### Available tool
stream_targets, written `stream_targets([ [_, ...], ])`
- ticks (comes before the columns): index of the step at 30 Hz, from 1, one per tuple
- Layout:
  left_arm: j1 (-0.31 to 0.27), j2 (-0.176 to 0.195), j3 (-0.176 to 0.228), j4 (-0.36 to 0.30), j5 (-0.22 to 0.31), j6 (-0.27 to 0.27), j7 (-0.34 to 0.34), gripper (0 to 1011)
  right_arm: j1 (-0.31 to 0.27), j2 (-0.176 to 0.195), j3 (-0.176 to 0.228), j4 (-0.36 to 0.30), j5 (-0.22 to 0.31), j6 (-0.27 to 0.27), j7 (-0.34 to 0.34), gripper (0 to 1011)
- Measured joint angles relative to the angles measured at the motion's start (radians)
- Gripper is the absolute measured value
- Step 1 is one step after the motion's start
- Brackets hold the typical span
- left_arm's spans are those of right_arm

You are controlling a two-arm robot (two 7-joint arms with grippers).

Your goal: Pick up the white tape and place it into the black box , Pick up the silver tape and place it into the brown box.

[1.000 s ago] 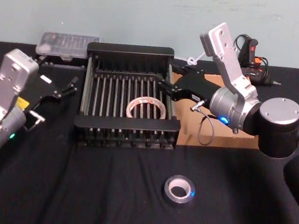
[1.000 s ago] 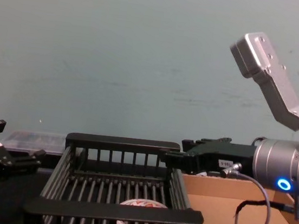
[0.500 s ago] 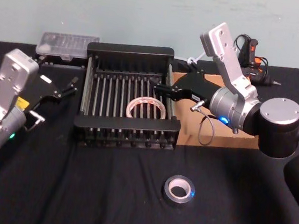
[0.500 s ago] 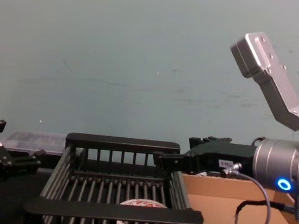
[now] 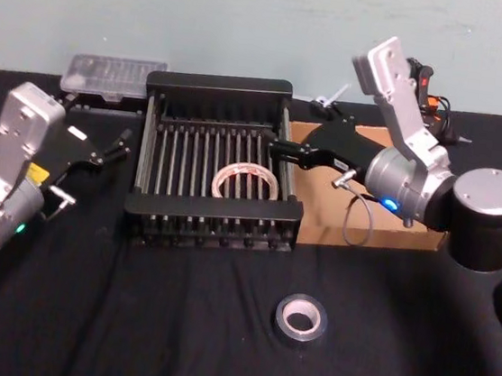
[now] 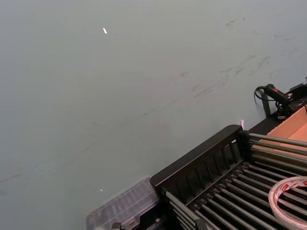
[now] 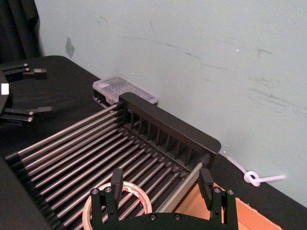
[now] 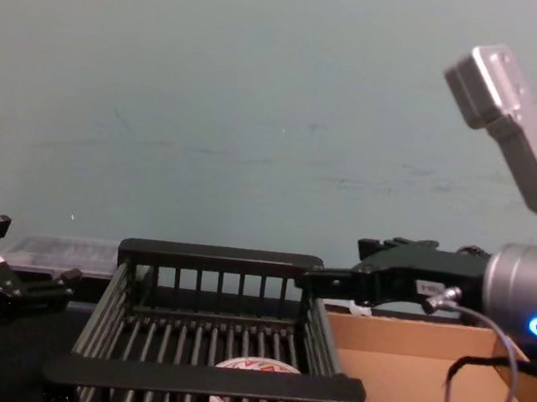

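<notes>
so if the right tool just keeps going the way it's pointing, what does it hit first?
Probably nothing soon. The right tool, open, points toward the robot's left, above the right rim of the black box, higher than the white tape on its floor. The left tool lies far along that line; depth is unclear.

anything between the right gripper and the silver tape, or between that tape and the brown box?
Nothing visible. The silver tape lies alone on the black cloth, with open cloth between it and the brown box. The right gripper, open, hovers over the black box's right rim; open space lies between them.
</notes>
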Motion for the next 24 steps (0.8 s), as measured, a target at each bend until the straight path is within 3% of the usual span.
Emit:
stream_targets([
  [7,0.000,0.000,0.000,0.000,0.000,0.000,0.000,1001,-0.056,0.056,0.030,-0.102,0.025,0.039,0.015,1000],
  [16,0.000,0.000,0.000,0.000,0.000,0.000,0.000,1001,-0.147,0.175,0.079,-0.244,0.087,0.087,0.056,1000],
  [23,0.000,0.000,0.000,0.000,0.000,0.000,0.000,1001,-0.232,0.274,0.102,-0.333,0.125,0.083,0.083,1000],
  [24,0.000,0.000,0.000,0.000,0.000,0.000,0.000,1001,-0.232,0.274,0.102,-0.333,0.125,0.083,0.083,1000],
])
